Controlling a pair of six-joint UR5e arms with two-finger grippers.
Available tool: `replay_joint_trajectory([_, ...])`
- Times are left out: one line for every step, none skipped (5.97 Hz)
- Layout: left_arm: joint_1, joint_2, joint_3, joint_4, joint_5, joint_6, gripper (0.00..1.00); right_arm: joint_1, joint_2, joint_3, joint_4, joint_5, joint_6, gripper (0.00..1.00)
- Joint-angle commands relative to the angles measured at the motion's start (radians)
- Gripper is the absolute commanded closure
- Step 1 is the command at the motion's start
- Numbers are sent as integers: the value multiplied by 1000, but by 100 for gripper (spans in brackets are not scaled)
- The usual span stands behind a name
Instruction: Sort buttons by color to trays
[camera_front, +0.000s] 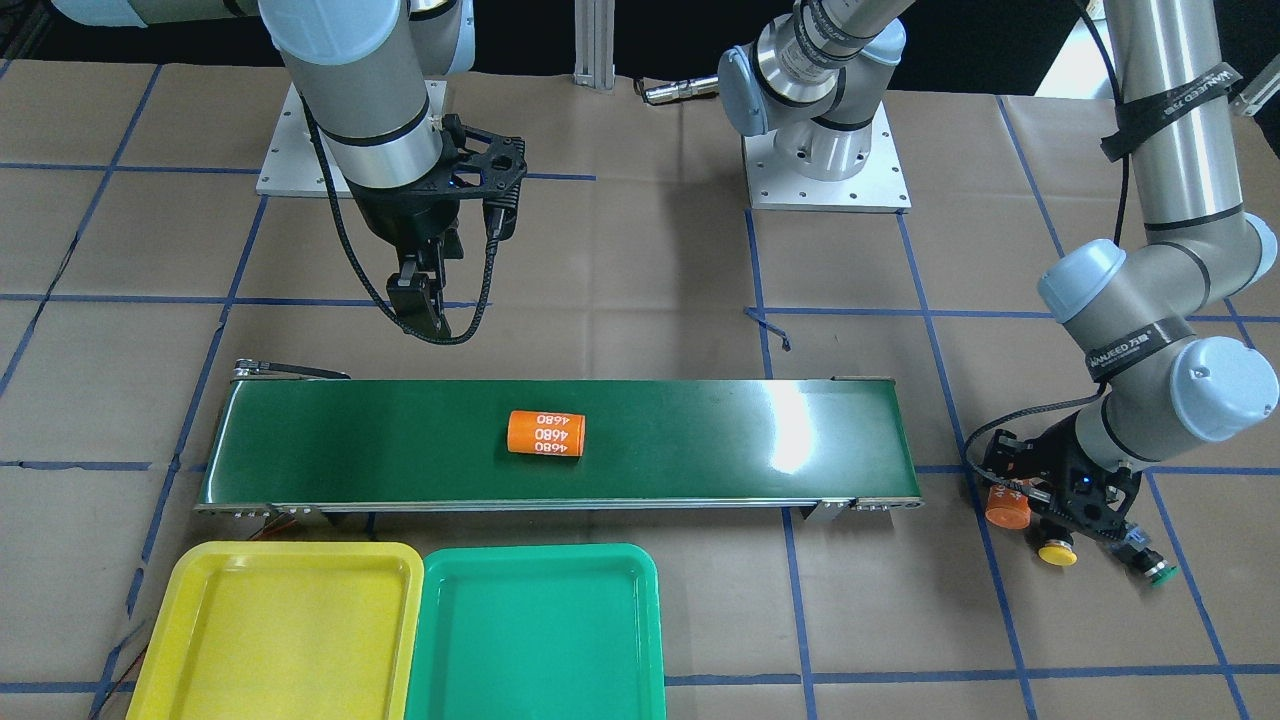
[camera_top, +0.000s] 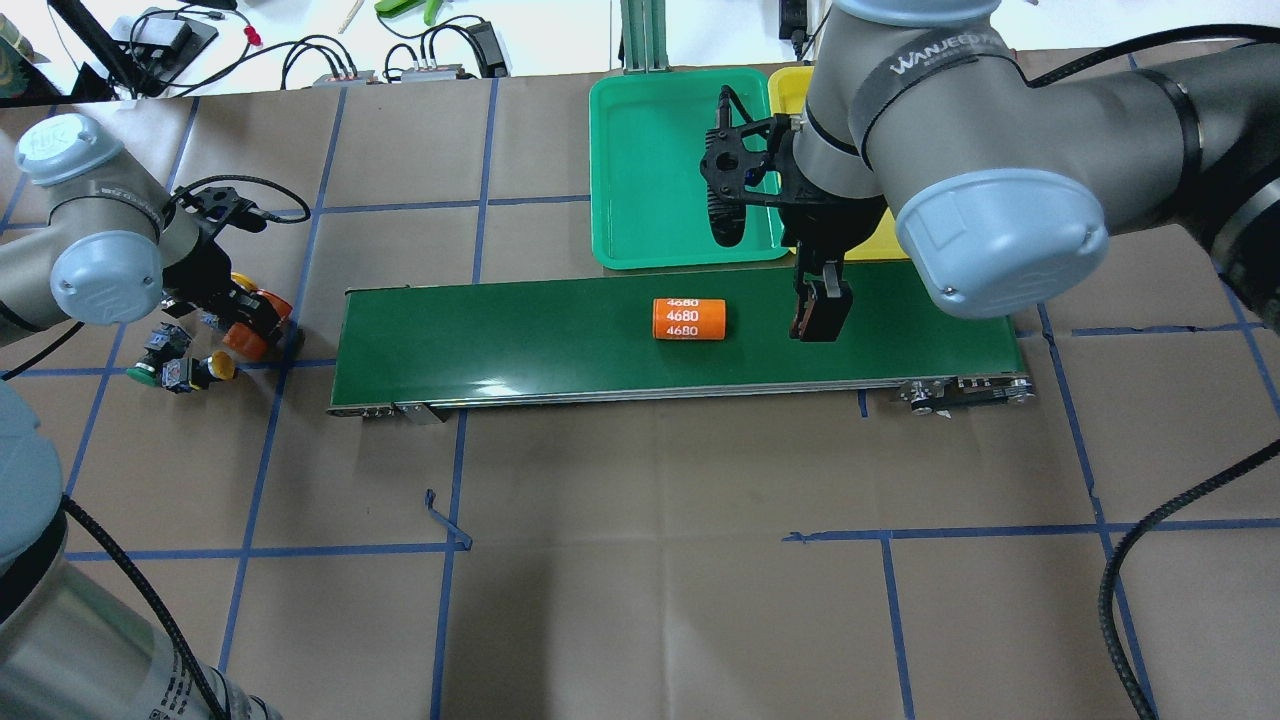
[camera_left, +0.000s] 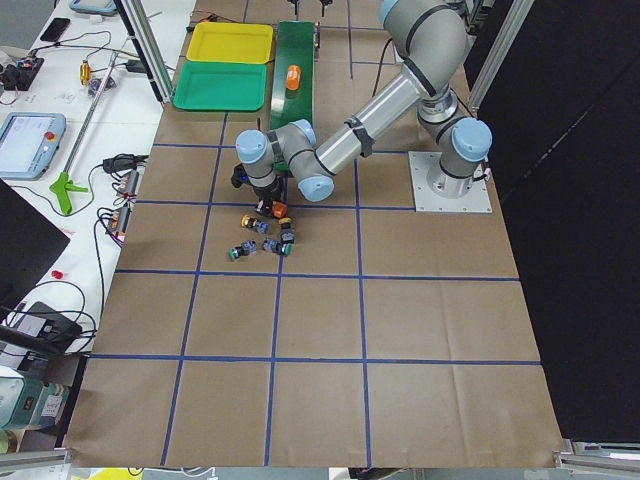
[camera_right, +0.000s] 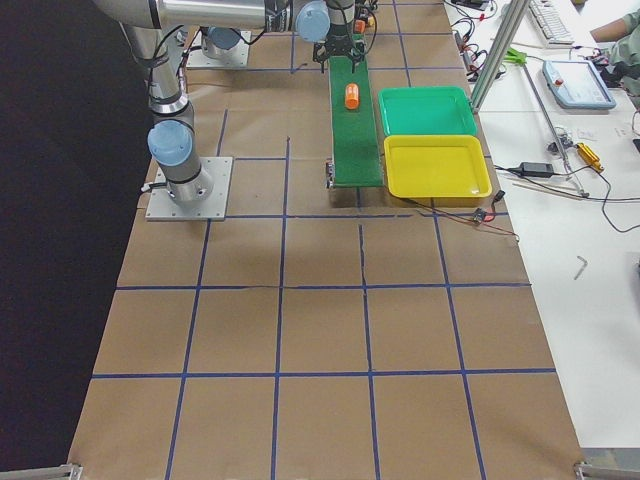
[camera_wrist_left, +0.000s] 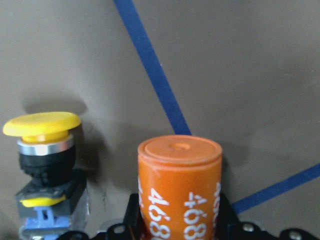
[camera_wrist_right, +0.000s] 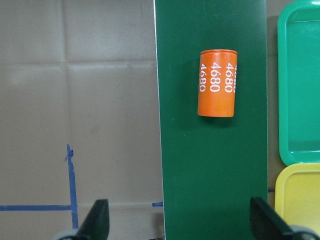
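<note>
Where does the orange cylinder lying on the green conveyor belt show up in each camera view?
Front-facing: cylinder at the centre, mid-way along the belt.
Overhead: just above centre.
Exterior left: top, far end.
Exterior right: top centre.
Left wrist: not in it; that is a second cylinder.
Right wrist: upper right.
Shared landmark: green tray beside the belt.

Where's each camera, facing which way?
Front-facing: across table, facing robot; both arms, conveyor belt.
Overhead: behind robot, downward; both arms.
Exterior left: table's left end; left arm near.
Exterior right: right end; right arm near.
Left wrist: left gripper holding orange cylinder, yellow button.
Right wrist: down on belt; open right gripper.
Exteriors share belt cylinder.
</note>
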Motion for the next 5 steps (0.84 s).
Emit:
replay_joint_trajectory([-16, 90, -14, -23, 7, 224, 100, 0, -14, 30, -18, -6, 3, 0])
replay_joint_trajectory([-83, 152, -14, -93, -33, 275, 100, 0, -14, 29, -18, -5, 3, 0])
replay_joint_trajectory([-186, 168, 4, -138, -33, 372, 100, 0, -15, 31, -15, 0, 15, 0])
replay_joint_trajectory([-273, 170, -11, -143, -30, 474, 100, 0, -15, 29, -17, 3, 15, 0])
replay_joint_trajectory([-353, 176, -25, -144, -24, 570, 100, 0, -15, 29, -17, 3, 15, 0])
